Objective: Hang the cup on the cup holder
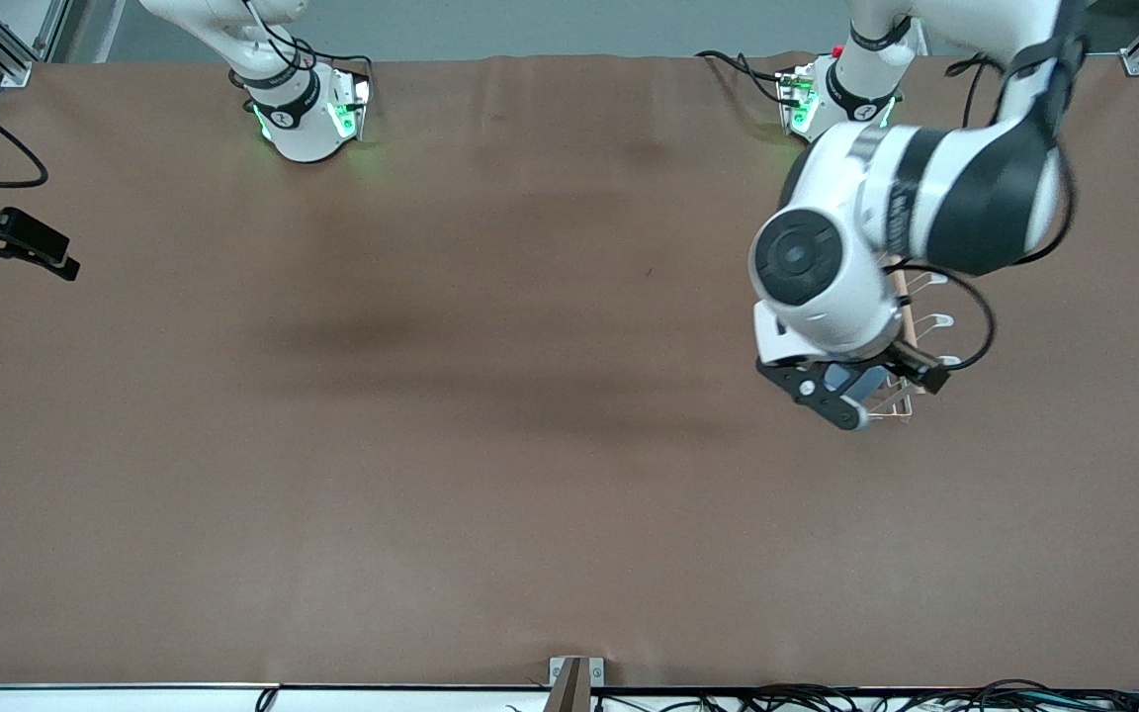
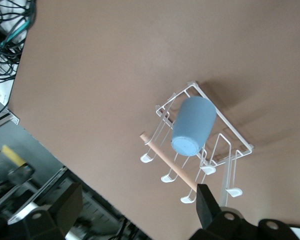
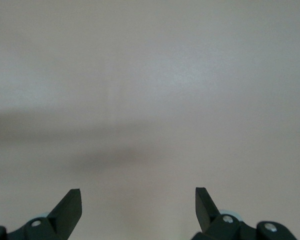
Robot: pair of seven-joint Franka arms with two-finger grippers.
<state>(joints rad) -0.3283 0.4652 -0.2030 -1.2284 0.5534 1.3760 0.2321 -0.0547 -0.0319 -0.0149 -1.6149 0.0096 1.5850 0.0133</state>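
- From the front camera I see my left gripper point(image 1: 841, 391) up over the cup holder point(image 1: 916, 341), which stands on the brown table point(image 1: 490, 475) toward the left arm's end.
- In the left wrist view the fingers point(image 2: 206, 205) stand spread wide with nothing between them; they touch neither cup nor holder.
- The cup point(image 2: 192, 126) is light blue and sits upside down on one of the holder's point(image 2: 225, 125) wire prongs, base up, rim down toward the rack's frame. It lies well clear of my left fingers, below them and ahead of the right-hand one's tip as that camera looks.
- A pale wooden rod point(image 2: 170, 164) runs along the holder's top, just beside the cup's closed end.
- My right gripper point(image 1: 11, 242) waits over the table's edge at the right arm's end; its fingers point(image 3: 205, 202) are fully apart, empty, with only bare table below.
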